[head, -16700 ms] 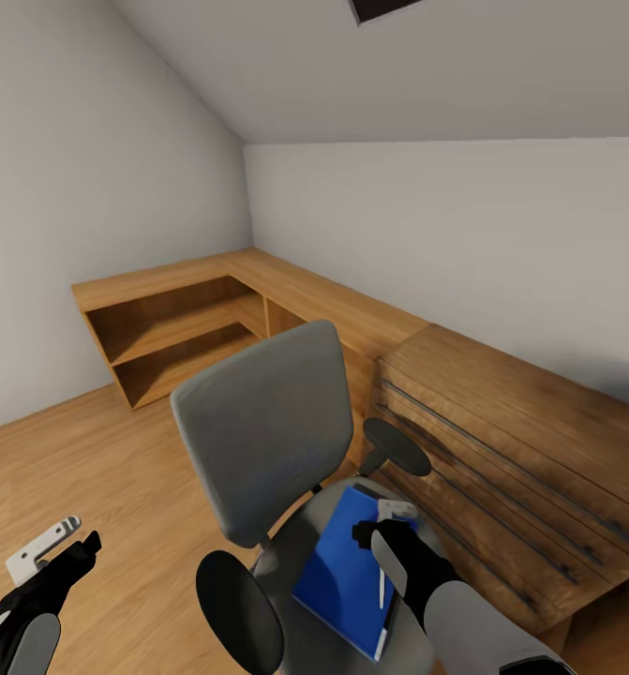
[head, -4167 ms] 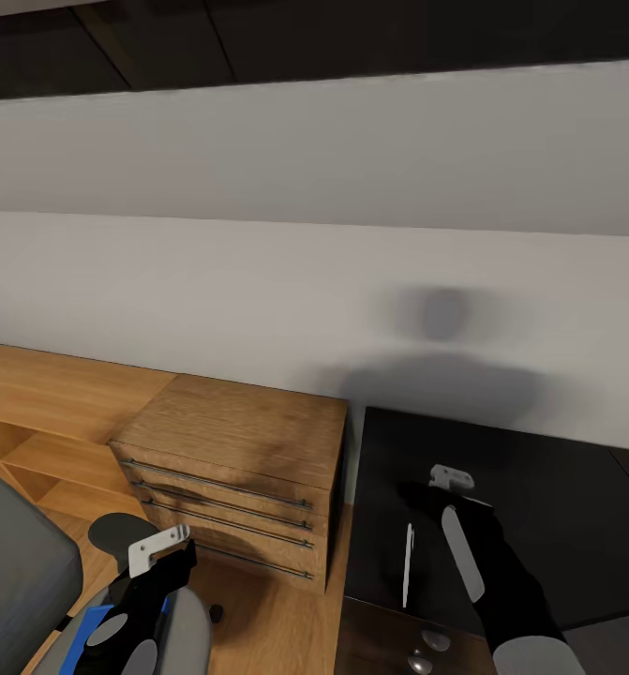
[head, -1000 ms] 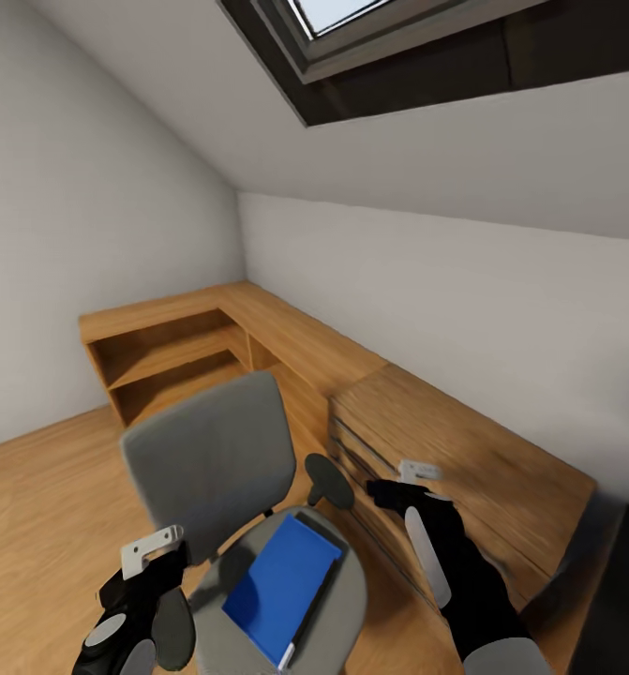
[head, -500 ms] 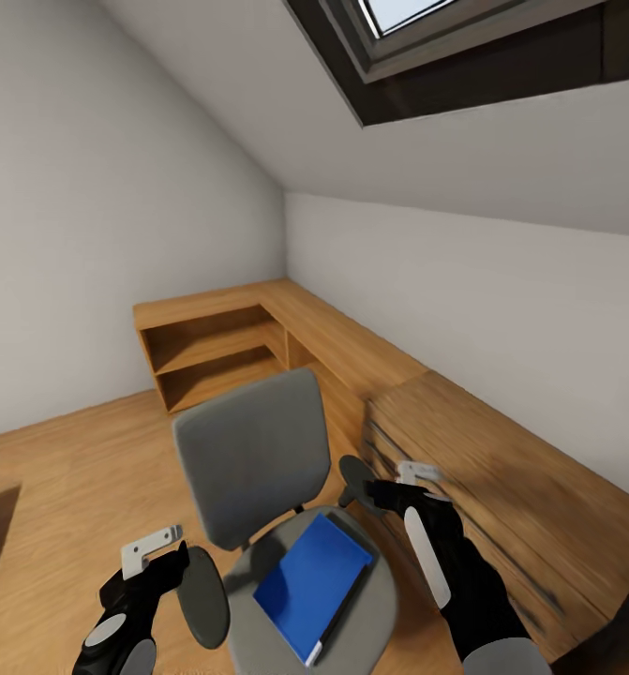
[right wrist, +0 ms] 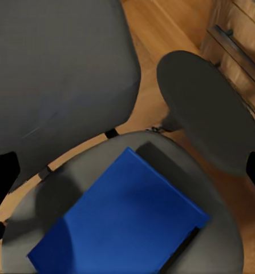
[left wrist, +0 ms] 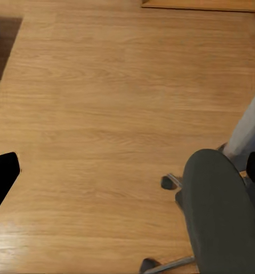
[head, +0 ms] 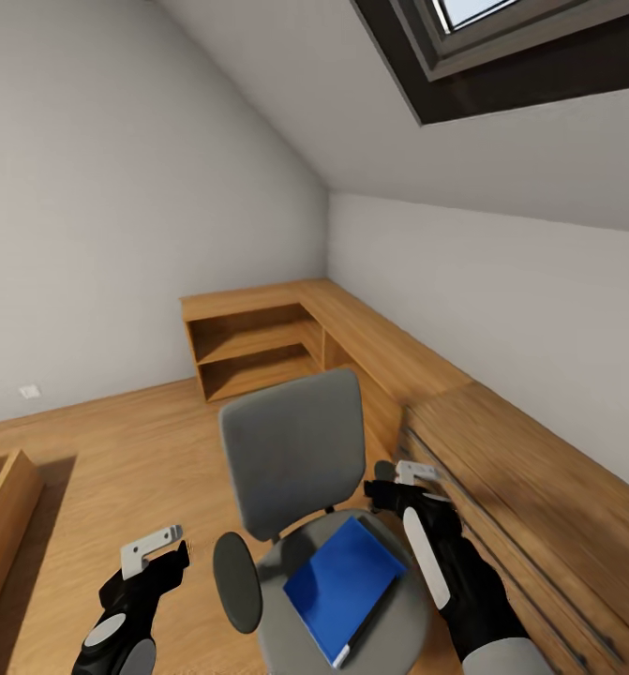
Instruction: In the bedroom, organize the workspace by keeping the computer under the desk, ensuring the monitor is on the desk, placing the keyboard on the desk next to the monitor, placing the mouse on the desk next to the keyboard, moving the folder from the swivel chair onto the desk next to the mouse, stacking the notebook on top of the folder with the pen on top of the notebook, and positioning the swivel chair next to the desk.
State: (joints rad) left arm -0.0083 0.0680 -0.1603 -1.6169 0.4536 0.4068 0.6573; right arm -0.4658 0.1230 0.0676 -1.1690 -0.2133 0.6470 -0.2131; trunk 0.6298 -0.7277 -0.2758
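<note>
I have the chair [head: 300, 487] in front of me, and I take it as my landmark: the folder [head: 344, 588] lies flat on its seat, bright blue, white page edges showing along the near side, set at an angle to the backrest. That is where it waits, since it has to go from the seat to the surface, which I cannot see from here. My right end effector [head: 400, 480] hangs above the far side of the seat, close by the armrest [right wrist: 210, 117] on the dresser side, and its wrist camera looks straight down on the folder [right wrist: 118, 220]; I judge I hold it there to line up a pick from above. The dark fingertips sit at the two edges of that wrist picture, well apart, so it is released and carries nothing. My left end effector [head: 150, 553] is out beside the other armrest [head: 236, 581], over bare floor [left wrist: 104, 114], also spread wide and empty, kept off to the side so it does not crowd the reach. The dresser [head: 539, 506] runs along the wall just beyond the chair, and the low shelf [head: 253, 342] stands behind the backrest in the corner. The folder is thin and lies flat on soft upholstery, so I expect the next move calls for getting a finger under an edge, likely the one nearest the seat rim, and the chair may roll if I push
</note>
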